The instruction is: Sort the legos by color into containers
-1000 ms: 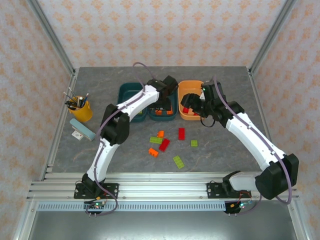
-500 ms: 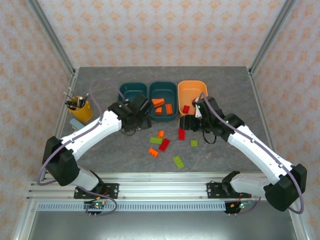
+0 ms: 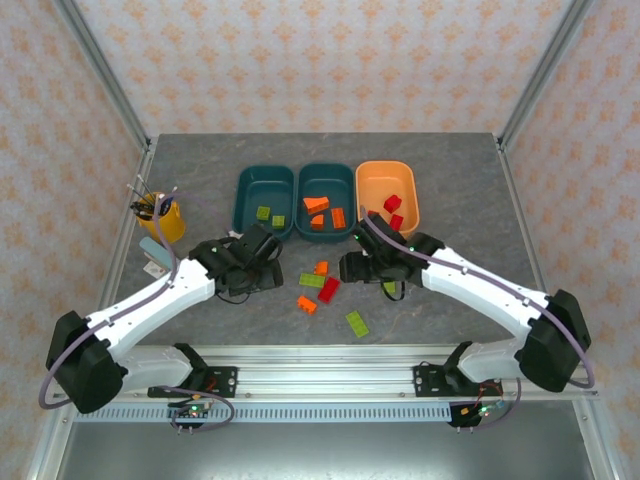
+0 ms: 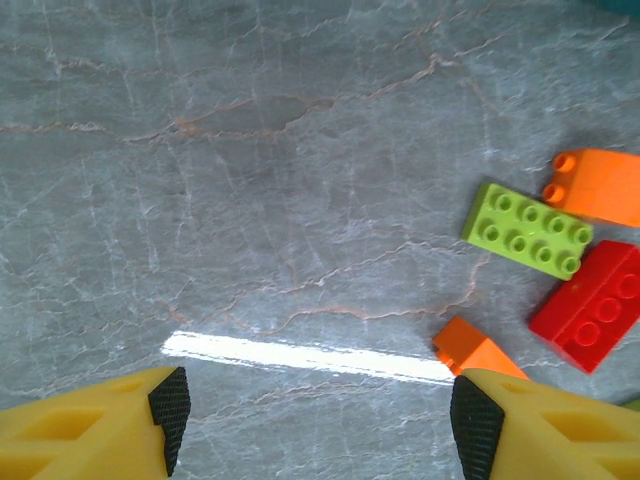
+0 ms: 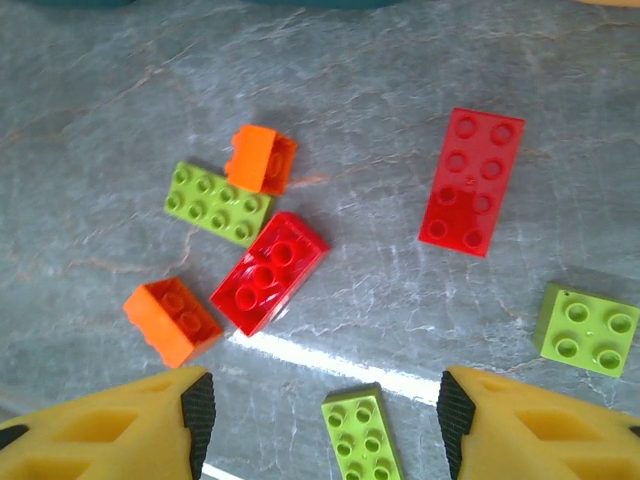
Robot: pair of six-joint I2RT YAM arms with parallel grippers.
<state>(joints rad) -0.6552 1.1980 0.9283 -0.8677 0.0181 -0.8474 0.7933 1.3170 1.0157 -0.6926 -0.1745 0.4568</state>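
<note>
Three containers stand in a row at the back: a left teal tray (image 3: 248, 190) with two green legos, a middle teal tray (image 3: 327, 178) with orange ones, and an orange tray (image 3: 372, 190) with three red ones. Loose legos lie mid-table: orange (image 3: 321, 267), green (image 3: 312, 281), red (image 3: 328, 290), orange (image 3: 307, 304), green (image 3: 356, 323). My left gripper (image 3: 268, 274) (image 4: 320, 420) is open over bare table, left of an orange lego (image 4: 472, 350). My right gripper (image 3: 356, 268) (image 5: 325, 410) is open above a green oblong lego (image 5: 362, 435), with a red lego (image 5: 270, 272) just ahead.
A yellow pen cup (image 3: 162, 220) stands at the far left with a pale blue block (image 3: 152, 250) beside it. A red oblong lego (image 5: 472, 180) and a green square one (image 5: 587, 328) lie right of the cluster. An aluminium rail (image 3: 330, 370) runs along the near edge.
Both arms have pulled back from over the trays toward me and now hover low beside the loose bricks. The trays' contents have come into view.
</note>
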